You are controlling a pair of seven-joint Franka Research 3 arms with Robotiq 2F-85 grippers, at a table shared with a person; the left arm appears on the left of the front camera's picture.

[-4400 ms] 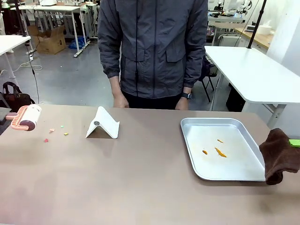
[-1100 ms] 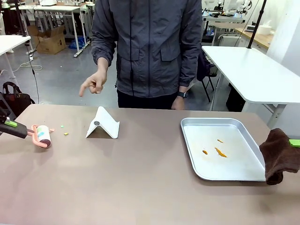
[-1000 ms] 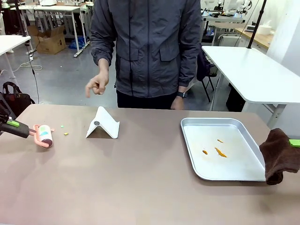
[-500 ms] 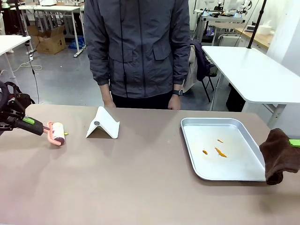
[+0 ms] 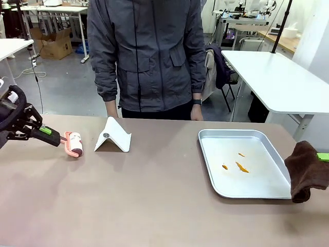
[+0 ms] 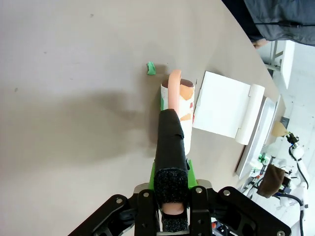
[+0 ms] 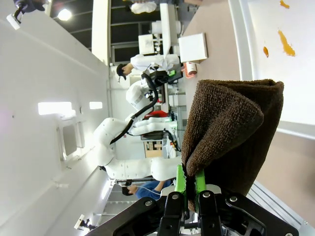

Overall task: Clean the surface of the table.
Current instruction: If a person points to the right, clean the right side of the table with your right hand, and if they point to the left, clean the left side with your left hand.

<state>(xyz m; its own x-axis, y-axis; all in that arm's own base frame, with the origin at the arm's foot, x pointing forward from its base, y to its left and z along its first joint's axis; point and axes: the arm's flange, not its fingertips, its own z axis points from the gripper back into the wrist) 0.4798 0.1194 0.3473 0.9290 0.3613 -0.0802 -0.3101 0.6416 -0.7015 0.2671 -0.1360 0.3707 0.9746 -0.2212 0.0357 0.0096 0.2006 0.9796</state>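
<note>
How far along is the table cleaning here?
Partway. Coloured scraps already cling to the lint roller, gripped by the left gripper down at the table. One green scrap lies beside it. The right gripper holds the brown cloth beside the tray, where orange bits lie.

Taupe table (image 5: 154,206): lint roller (image 5: 75,144) down at left gripper (image 5: 47,131) tip, white folded stand (image 5: 113,136) just beyond; metal tray (image 5: 257,180) beside right gripper (image 5: 322,157).

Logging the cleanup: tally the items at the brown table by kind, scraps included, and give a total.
Lint roller: 1
White folded stand: 1
Metal tray: 1
Brown cloth: 1
Orange scraps in tray: 3
Green scrap: 1
Total: 8
</note>
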